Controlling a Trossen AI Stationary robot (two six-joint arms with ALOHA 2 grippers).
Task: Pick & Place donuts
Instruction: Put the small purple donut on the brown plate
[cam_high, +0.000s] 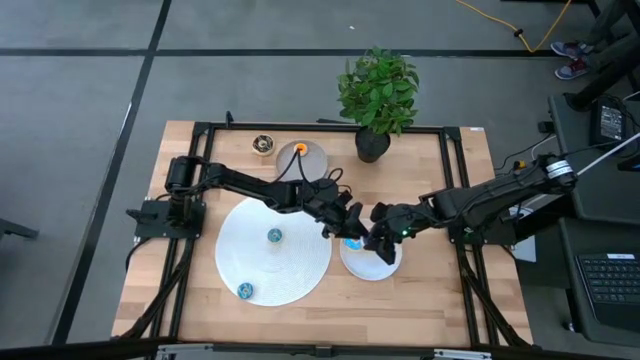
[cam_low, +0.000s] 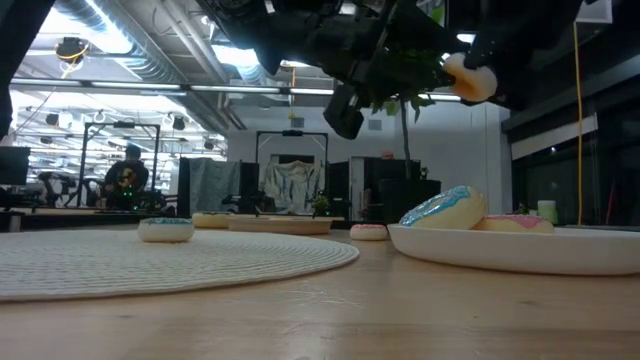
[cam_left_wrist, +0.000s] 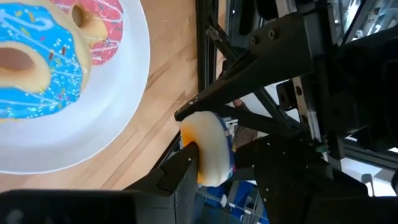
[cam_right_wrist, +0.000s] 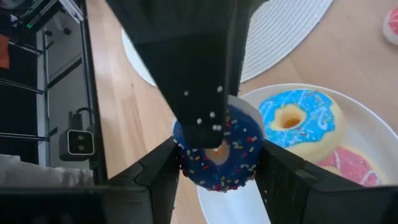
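Wood surface: carries a large white disc on the left and a white plate right of it.
Left arm: reaches from the left edge across the disc, elbow bent, wrist over the gap between disc and plate.
Disc: two small teal donuts rest on it, well apart.
Left claw: part open around the dark blue donut's flat faces, not yet closed on it.
Dark blue donut: sprinkled, lifted above the plate's far rim, caught in the right claw.
Right claw: closed on the same donut's outer edge, one finger either side.
Plate: a blue-iced donut and a pink donut lie touching.
Right arm: stretches in low from the right side.
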